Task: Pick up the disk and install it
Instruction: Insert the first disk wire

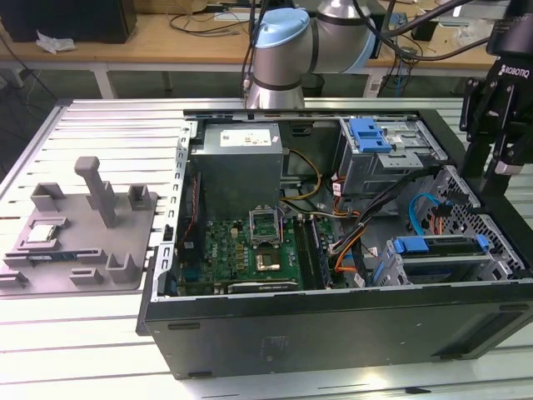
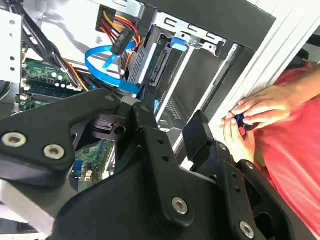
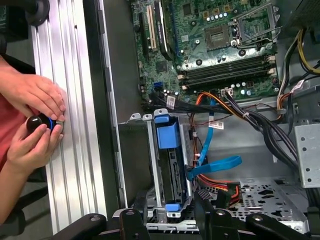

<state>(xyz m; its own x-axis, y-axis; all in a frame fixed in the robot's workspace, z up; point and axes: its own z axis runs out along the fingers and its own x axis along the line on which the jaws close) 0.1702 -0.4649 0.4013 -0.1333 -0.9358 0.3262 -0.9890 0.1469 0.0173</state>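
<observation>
Exterior view: gripper (image 1: 490, 171) at one o'clock of the disk (image 1: 440, 247), jaws spread and empty; disk sits in its cage (image 1: 390, 271). We judge seating wants a square push, clear of the blue cable (image 1: 414, 212).

A robotics lab: open computer case (image 1: 333, 333) on slotted aluminium table (image 1: 100, 125), cable-strewn bench (image 1: 166, 42) behind.

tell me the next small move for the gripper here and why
Probably a short straight lift away from the case. The gripper is open and empty above the cage, and the disk already looks seated in its slot.
</observation>
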